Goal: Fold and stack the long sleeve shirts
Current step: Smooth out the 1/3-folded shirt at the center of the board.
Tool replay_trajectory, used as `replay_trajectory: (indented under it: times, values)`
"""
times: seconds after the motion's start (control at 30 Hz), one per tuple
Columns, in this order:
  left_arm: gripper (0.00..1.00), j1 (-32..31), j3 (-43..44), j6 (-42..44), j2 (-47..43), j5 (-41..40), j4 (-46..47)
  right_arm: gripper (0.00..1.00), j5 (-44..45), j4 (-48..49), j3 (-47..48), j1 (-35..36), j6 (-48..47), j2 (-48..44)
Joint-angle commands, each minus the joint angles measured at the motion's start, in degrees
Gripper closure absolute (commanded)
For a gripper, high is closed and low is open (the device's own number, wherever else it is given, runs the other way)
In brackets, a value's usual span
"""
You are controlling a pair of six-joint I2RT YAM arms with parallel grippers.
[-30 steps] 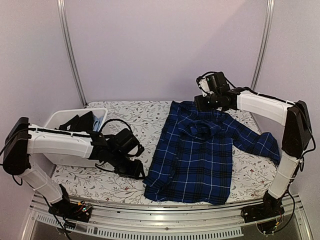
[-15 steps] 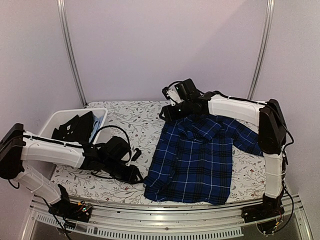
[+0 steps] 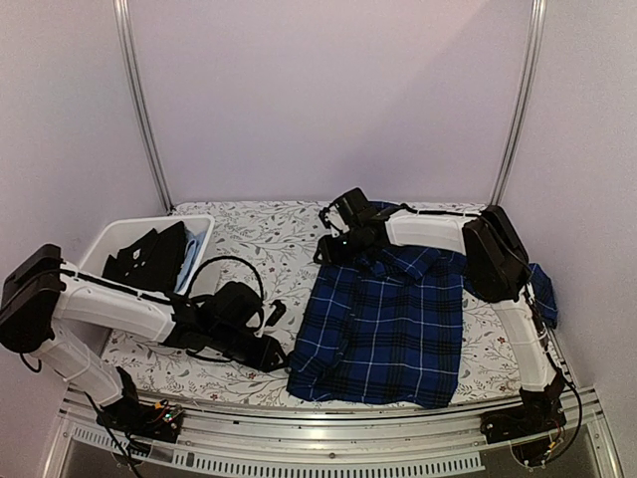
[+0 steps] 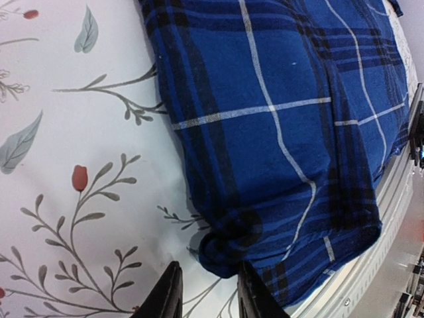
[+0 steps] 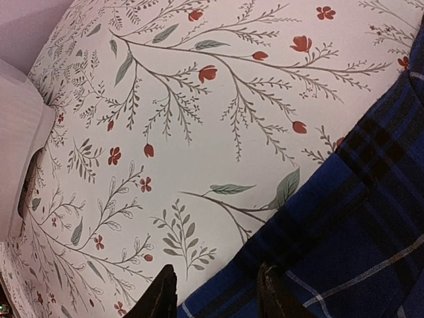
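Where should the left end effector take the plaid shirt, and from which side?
Probably the near left hem corner of the shirt, coming low from the left: that corner lies rolled and thick, bare table beside it, just ahead of the left end effector.

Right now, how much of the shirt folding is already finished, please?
Done: almost nothing; the plaid shirt lies spread on the table and no stack is visible. In hand: the left gripper straddles its near left corner, the right gripper its far left edge, jaws open. Left: every fold, the stacking, perhaps the dark fabric in the white bin.
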Motion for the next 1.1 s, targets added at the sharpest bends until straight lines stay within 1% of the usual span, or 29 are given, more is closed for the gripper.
replay_trajectory:
  times: [0.0, 0.07, 0.2, 0.33, 0.43, 0.73, 0.97, 1.07]
  values:
    - [0.72, -0.6, -0.5, 1.7, 2.3, -0.8, 4.1, 0.6, -2.1, 1.1, 1.6, -1.5, 2.6, 2.5]
    - [0.73, -0.7, 0.1, 1.7, 3.3, -0.5, 5.6, 0.61, -2.5, 1.1, 1.6, -2.0, 3.0, 3.2]
    - [0.83, -0.9, 0.6, 1.5, 3.4, -0.3, 6.3, 0.61, -2.7, 1.4, 1.7, -2.6, 3.6, 4.1]
    - [0.95, -1.3, 1.2, 1.4, 2.6, 0.5, 5.2, 0.61, -3.4, 1.5, 2.4, -3.4, 4.4, 5.4]
    - [1.0, -1.8, 1.5, 0.8, 1.5, 1.6, 2.6, 0.61, -3.8, 1.5, 3.3, -4.1, 5.3, 6.8]
    - [1.0, -2.6, 2.4, -1.7, -3.8, 6.5, -3.2, 0.62, -6.1, 1.2, 7.0, -6.7, 9.6, 11.8]
    - [1.0, -3.3, 2.1, -5.3, -5.8, 12.9, -6.0, 0.62, -6.9, 0.6, 10.0, -8.5, 12.0, 15.0]
    - [1.0, -3.4, 1.8, -7.0, -6.6, 13.7, -7.5, 0.63, -7.1, 0.5, 10.7, -9.0, 12.6, 15.7]
